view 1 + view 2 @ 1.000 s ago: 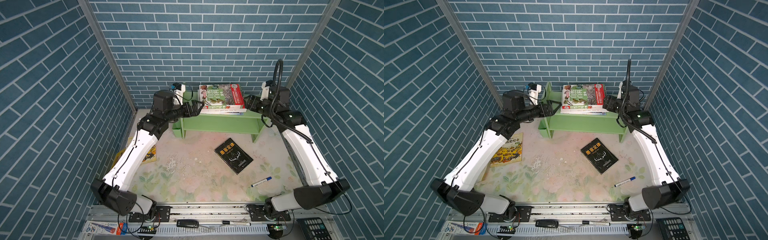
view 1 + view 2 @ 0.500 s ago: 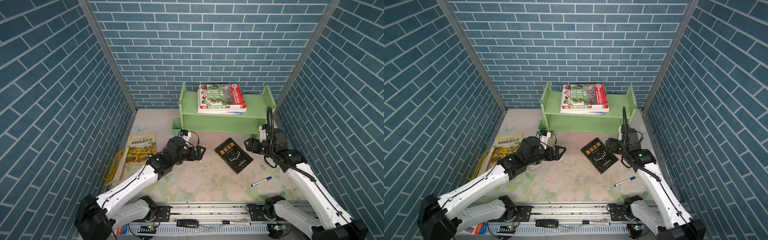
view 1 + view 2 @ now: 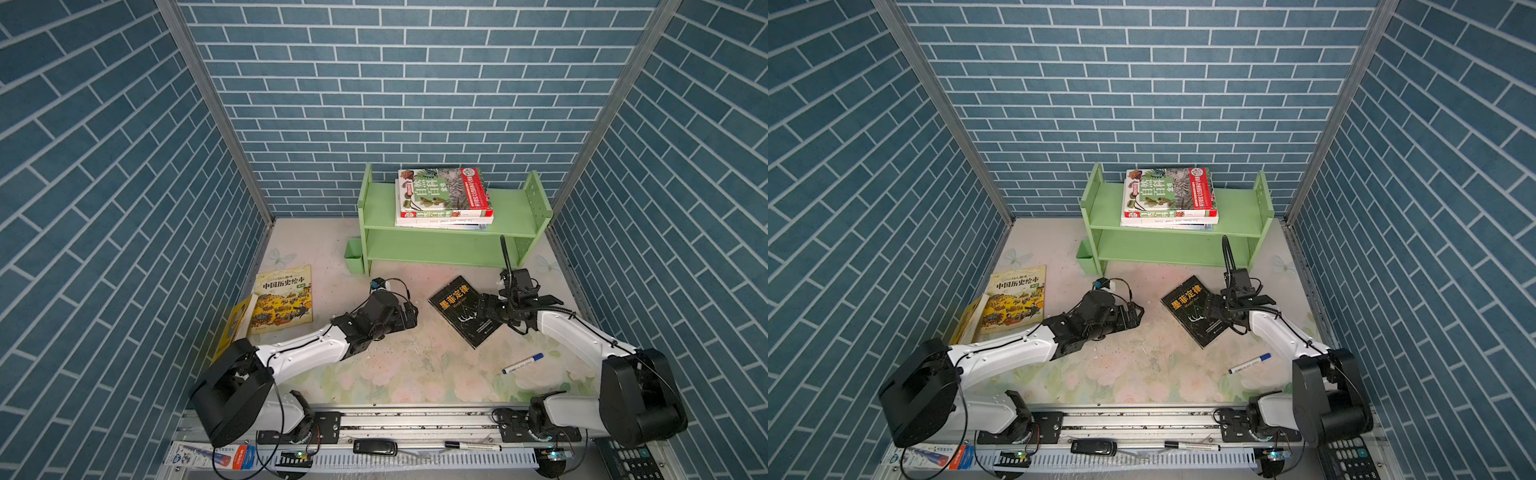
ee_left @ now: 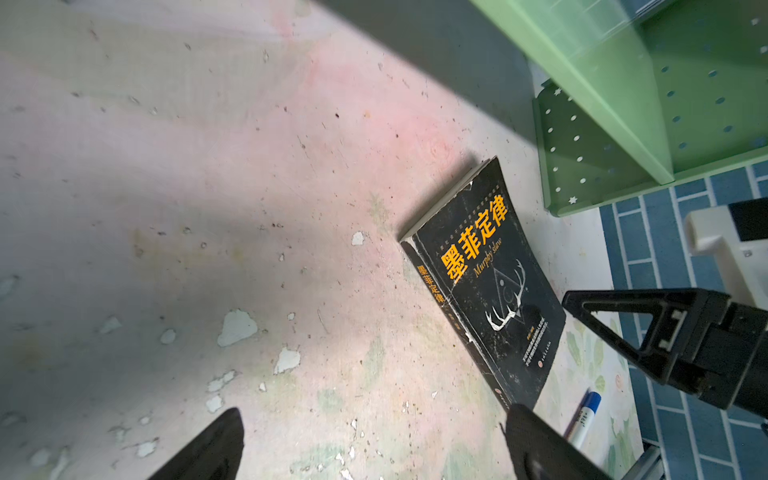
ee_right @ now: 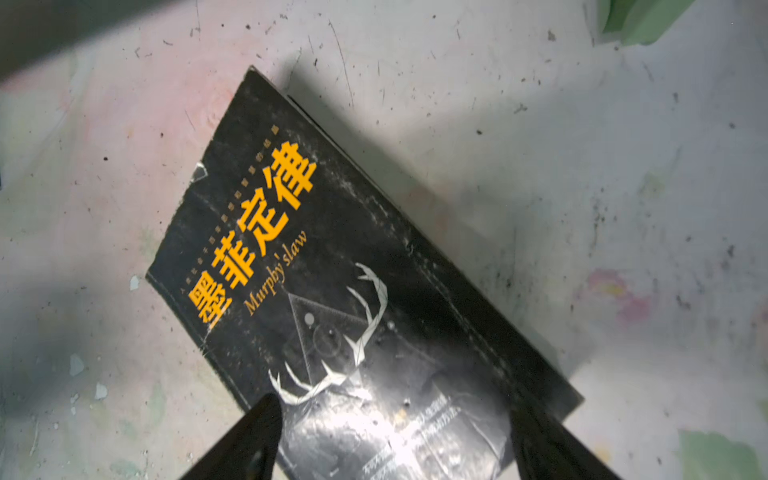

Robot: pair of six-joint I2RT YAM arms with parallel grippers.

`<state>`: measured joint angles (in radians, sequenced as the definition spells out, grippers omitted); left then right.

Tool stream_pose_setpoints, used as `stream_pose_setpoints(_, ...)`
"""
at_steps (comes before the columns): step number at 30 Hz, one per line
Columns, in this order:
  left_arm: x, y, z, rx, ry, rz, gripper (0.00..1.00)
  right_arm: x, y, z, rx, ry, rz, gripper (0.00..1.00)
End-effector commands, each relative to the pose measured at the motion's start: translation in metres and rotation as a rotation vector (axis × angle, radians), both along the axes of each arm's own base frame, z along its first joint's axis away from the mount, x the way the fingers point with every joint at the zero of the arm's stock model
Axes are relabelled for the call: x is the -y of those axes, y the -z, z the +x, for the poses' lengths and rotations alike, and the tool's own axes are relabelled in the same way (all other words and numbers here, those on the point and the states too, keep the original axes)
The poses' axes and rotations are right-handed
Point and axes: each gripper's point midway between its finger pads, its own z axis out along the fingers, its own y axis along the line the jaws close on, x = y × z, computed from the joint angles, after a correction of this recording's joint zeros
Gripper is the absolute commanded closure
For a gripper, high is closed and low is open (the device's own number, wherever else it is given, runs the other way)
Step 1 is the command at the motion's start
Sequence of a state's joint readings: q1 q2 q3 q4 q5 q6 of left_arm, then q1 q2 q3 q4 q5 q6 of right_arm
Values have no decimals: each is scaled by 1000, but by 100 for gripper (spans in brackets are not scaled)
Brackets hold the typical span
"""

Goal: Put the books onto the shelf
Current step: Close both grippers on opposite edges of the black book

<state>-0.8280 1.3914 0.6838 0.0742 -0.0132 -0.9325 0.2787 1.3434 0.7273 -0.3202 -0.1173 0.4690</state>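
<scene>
Hovering right pincer [image 5: 395, 405]: my fingers stand spread wide and grip nothing, low over the near end of the black book [image 5: 332, 249].
Cover writing: I read "墨菲定律" in bold orange, with "Murphy'slaw" in thin orange script under it and a white antler drawing below. The small print nearest my fingers is too blurred to read.
Spine: it carries orange characters too, seen from my left wrist.
Book edges: it lies flat and askew on the floral mat [image 3: 395, 365], its far corner turned toward the shelf and its corners worn white.
Left pincer [image 4: 374, 411]: it is spread wide and empty, facing the book's spine, whose near corner lies just past one fingertip.
Open room: bare mat lies between my two pincers, and more between the book and the shelf.
Marker pen [image 3: 522, 363]: blue-capped, it lies nearer me than my right pincer, well apart from the book. Its barrel print is too small to read.
Yellow book [image 3: 282, 299]: it lies flat out past my left arm, titled "中国历史绘本". A second yellow book [image 3: 237, 322] tilts against the wall just beside it.
Shelf [image 3: 511, 212]: it stands beyond both pincers at the back wall. A stack sits on its top tier under the green book [image 3: 440, 191], titled "自然百科", with bare board on either side.
Cup-box [image 3: 353, 257]: it hangs on the shelf's side nearer my left pincer.
</scene>
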Motion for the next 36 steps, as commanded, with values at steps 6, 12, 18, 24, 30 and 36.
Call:
stream_pose_setpoints(6,43,-7,7,-22,40,-121,0,-8,4,41,56,-68,-11,14)
stream_pose_setpoints(12,52,5,6,-70,44,-142,0,-13,20,47,12,-86,3,16)
stream_pose_setpoints(18,61,14,6,-113,62,-146,0,-25,36,45,-44,-112,63,19)
stream_pose_setpoints(24,71,28,6,-174,62,-170,2,-40,49,29,-106,-103,167,23)
stream_pose_setpoints(30,68,45,5,-249,6,-151,5,-58,51,8,-123,-73,240,24)
stream_pose_setpoints(36,49,53,1,-282,-63,-85,5,-93,53,-14,-145,-85,256,24)
